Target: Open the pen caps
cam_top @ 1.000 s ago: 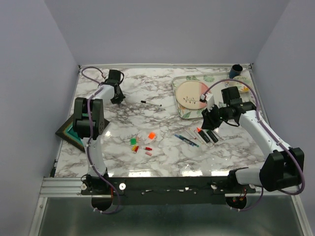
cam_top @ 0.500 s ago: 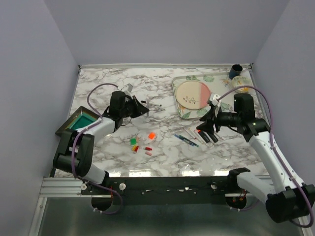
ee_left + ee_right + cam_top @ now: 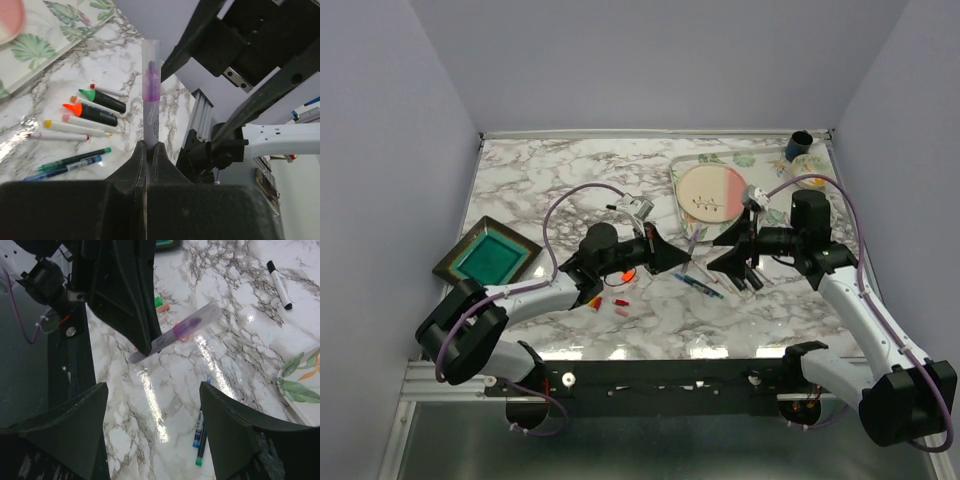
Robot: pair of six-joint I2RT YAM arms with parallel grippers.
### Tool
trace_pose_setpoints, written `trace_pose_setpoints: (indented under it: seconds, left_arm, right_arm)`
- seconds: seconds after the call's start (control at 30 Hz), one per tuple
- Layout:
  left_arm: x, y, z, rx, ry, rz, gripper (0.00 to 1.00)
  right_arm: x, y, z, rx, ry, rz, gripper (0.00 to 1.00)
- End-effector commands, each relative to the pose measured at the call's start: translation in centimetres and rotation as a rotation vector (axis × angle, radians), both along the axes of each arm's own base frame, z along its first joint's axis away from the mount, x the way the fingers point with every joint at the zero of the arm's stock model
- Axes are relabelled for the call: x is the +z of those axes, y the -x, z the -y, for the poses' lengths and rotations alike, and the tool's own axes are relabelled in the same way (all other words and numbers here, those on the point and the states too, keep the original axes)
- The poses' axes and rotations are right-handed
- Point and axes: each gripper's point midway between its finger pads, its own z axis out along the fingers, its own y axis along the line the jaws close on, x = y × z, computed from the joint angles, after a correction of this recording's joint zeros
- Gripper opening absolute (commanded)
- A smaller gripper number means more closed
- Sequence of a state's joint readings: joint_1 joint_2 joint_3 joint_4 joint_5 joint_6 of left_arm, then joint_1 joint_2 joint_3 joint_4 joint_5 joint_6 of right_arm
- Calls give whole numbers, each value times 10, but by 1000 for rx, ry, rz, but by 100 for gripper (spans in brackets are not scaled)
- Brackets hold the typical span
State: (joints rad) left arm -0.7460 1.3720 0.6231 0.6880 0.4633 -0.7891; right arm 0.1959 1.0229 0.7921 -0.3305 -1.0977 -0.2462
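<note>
My left gripper point(image 3: 672, 258) is shut on the lower barrel of a pale pen point(image 3: 150, 117), held above the middle of the table. Its clear pen cap point(image 3: 151, 60), purple inside, is still on and points across the front of my right gripper point(image 3: 718, 266). The right gripper point(image 3: 152, 405) is open wide, and the capped pen point(image 3: 182, 330) lies just ahead of its fingers point(image 3: 235, 425), not between them. Loose pen caps lie on the marble: orange point(image 3: 628, 273), red point(image 3: 620, 300) and pink point(image 3: 622, 312). Uncapped highlighters point(image 3: 97, 106) and slim pens point(image 3: 70, 162) lie below.
A leaf-patterned tray point(image 3: 682, 215) holding a round plate point(image 3: 712, 192) sits at the back right, with a dark cup point(image 3: 800, 143) in the far corner. A teal framed dish point(image 3: 490, 255) is at the left. A capped black-and-white marker point(image 3: 279, 284) lies behind the arms.
The left arm swung from the back left to the middle of the table, its gripper shut throughout. The right gripper opened wide and turned toward the pen's cap.
</note>
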Motion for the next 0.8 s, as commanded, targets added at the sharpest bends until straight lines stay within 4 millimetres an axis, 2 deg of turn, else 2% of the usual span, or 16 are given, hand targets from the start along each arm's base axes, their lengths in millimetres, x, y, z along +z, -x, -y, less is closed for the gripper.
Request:
trace_pose_setpoints:
  seconds: [0.0,0.03,0.07,0.1,0.2,0.37,0.47,0.77]
  left_arm:
    - [22,2,16,45,113,50,0]
    - [22,5,22,40,127,51,0]
    - [21,7,24,41,132,48,0]
    - [22,7,27,49,142,52,0]
    - [22,10,37,51,160,49,0]
    - [20,3,44,108,165,35,0]
    - [25,0,45,132,176,38,0]
    - [33,-1,57,148,193,45,0]
  right_arm:
    - [12,-11,-1,-90,-61,-42,79]
    - [16,-19,1,-132,-69,-21,78]
    - [13,-21,2,-192,-90,-109,75]
    - [12,-32,7,-276,-87,-120,73]
    - [12,-45,13,-408,-125,-188,70]
    - [10,-41,6,-382,-170,-276,62]
    - [2,-42,4,-380,-172,-322,57]
    - [2,-31,-6,-279,-200,-394,46]
